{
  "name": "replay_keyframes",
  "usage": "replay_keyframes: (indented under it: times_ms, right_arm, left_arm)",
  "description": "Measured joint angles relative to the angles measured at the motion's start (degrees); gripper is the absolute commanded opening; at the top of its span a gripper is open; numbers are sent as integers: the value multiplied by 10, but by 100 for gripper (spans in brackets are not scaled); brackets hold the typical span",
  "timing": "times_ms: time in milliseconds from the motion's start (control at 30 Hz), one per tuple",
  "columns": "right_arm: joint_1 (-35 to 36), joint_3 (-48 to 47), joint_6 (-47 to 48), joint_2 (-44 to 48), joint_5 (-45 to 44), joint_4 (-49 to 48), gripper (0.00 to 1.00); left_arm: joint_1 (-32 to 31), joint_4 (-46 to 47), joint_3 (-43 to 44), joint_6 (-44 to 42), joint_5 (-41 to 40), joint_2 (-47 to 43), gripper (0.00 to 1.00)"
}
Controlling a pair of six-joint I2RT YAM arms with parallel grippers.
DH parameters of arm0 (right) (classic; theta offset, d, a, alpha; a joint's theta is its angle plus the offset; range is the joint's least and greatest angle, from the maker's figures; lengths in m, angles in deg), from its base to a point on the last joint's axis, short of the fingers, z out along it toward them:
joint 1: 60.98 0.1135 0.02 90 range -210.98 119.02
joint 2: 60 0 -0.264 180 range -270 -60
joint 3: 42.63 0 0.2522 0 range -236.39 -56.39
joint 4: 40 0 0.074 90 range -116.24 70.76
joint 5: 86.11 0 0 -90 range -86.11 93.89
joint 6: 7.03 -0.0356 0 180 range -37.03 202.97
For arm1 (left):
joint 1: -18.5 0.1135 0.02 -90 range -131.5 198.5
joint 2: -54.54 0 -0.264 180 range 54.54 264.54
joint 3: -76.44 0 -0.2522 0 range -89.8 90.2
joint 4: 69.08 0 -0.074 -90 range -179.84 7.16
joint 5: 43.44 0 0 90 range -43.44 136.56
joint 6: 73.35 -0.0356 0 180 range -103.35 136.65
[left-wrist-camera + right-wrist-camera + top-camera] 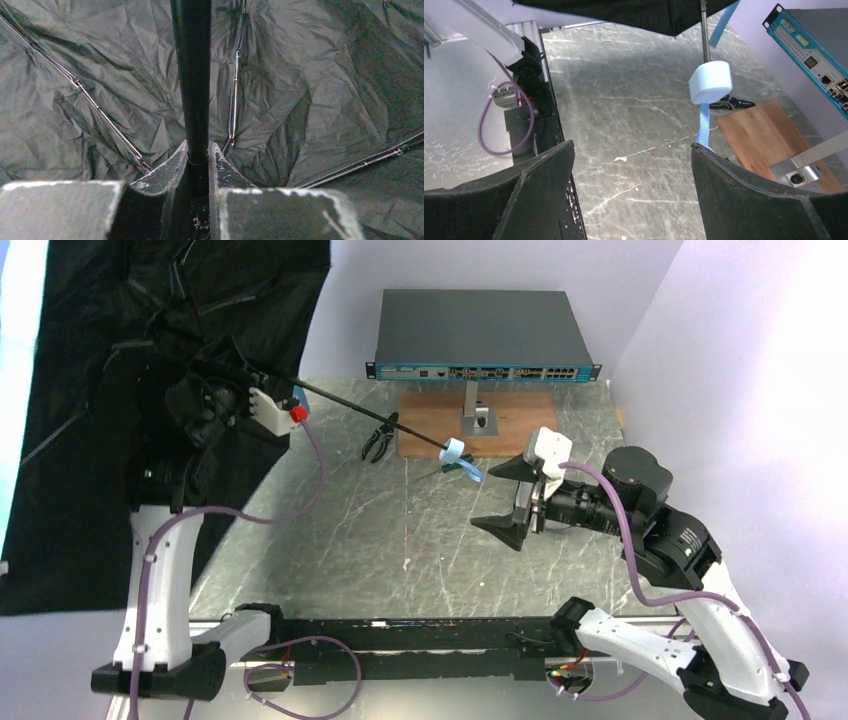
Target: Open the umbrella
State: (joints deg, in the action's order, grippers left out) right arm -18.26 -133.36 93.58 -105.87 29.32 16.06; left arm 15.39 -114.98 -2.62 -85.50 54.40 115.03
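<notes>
We see the folding umbrella with its crumpled black underside (110,390) spread wide at the far left of the grey marbled table (400,550), canopy facing the arms. Its thin black shaft (350,408) gives the long axis. It runs on a slant from the canopy hub at far left down to the pale-blue stub handle (455,450) near the table's middle.

The left gripper (245,380) is clamped on that shaft close to the hub, and in its wrist view both fingers (172,167) press against the black tube. The right gripper (487,497) stands wide apart and holds nothing. It points leftward, with the handle just beyond it and a little farther back, so the right arm is clearly the nearer one to the handle end. From the right wrist, the handle (710,82) sits off-centre, above the right-hand finger (744,190) rather than in the gap. We judge that any grasp there calls for a sideways shift first.

The blue loop strap (704,125) hangs down to that finger's tip — we cannot tell whether it touches. The canopy is cut off at the picture's left edge, and its outer side faces away. The left gripper hides the slider on the shaft, so we cannot tell whether the canopy is latched open. The black-handled pliers (380,440) lie just under the shaft, beside the wooden board (440,435).
</notes>
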Motion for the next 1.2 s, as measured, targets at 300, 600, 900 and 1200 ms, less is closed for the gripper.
replay_keyframes:
  times_ms: [300, 600, 900, 1200]
  right_arm:
    - [0, -80, -56, -67, -32, -57, 87]
    - [0, -131, -133, -163, -30, -101, 83]
    - [20, -246, -116, -346, 83, -17, 80]
    - [67, -272, -75, -376, 172, 77, 79]
  left_arm:
    - [51, 27, 127, -119, 150, 118, 0]
    - [56, 10, 77, -160, 244, 46, 0]
    - [56, -8, 8, -163, 259, -44, 0]
    - [56, -20, -30, -165, 251, -70, 0]
